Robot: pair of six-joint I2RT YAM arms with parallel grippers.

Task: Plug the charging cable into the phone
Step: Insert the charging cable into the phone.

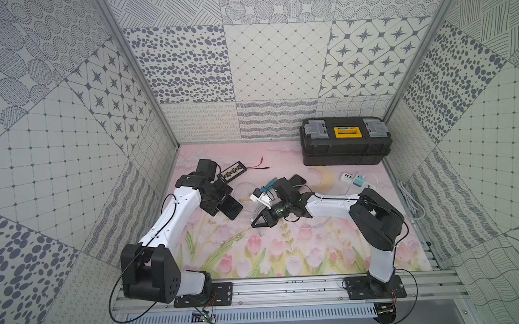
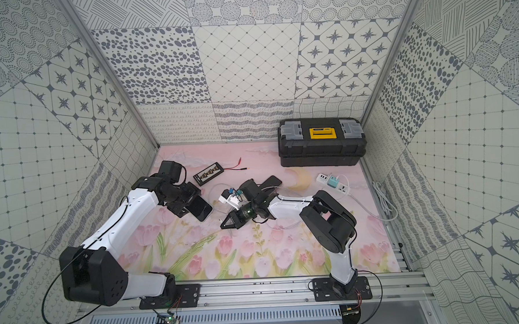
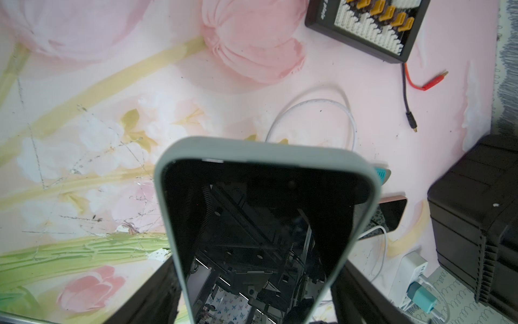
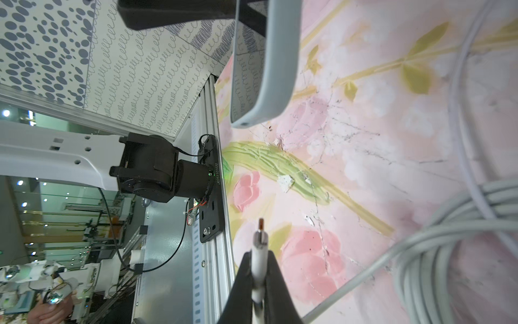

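The phone [image 1: 233,208] [image 2: 200,210], dark screen in a pale grey case, sticks out of my left gripper [image 1: 217,204] [image 2: 184,205], which is shut on its sides. In the left wrist view the phone [image 3: 266,207] fills the space between the black fingers [image 3: 152,294]. My right gripper [image 1: 254,225] [image 2: 225,226] [image 4: 259,259] is shut on the white plug [image 4: 260,241] of the charging cable [image 4: 448,224]. The metal tip points out past the fingertips. The phone's free end [image 4: 266,84] lies a short way from the plug, not touching it.
A black toolbox [image 1: 346,141] stands at the back right. A white power strip with a teal adapter [image 1: 358,181] lies near the right wall. A black connector board with red and black leads [image 1: 231,172] sits behind my left gripper. A second phone [image 3: 392,213] lies under my right arm.
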